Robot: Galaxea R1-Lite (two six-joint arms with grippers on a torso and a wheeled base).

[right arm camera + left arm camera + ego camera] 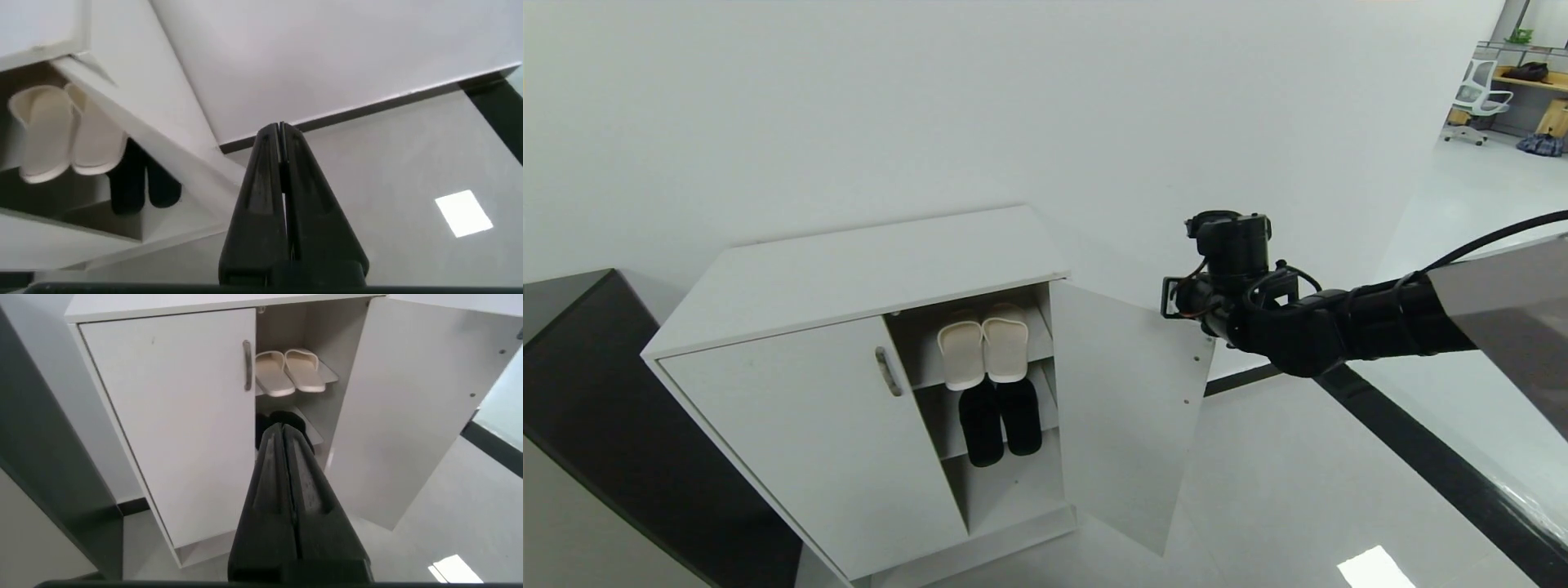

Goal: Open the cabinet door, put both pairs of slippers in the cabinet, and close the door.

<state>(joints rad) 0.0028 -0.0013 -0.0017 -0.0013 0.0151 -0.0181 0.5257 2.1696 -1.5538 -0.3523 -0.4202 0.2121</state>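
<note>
Head view: one white cabinet (849, 261) centre-left of frame, with two doors. Of these, left door (809, 433) shut, one handle (888, 371) at its inner edge; right door (1127, 408) swung wide open. Inside, two pairs of slippers, four in all: white pair (984, 347) on upper shelf, black pair (1001, 420) on shelf directly below. My right arm (1339, 327) at centre right, wrist near open door's top outer corner. My right pincer (280, 131) clenched, empty. My left pincer (283, 429) clenched, empty, facing cabinet opening.

Black slippers (286, 416) sit mostly hidden behind the left gripper (283, 427) — the cabinet's (849, 269) base corner runs off the head view's lower edge.
</note>
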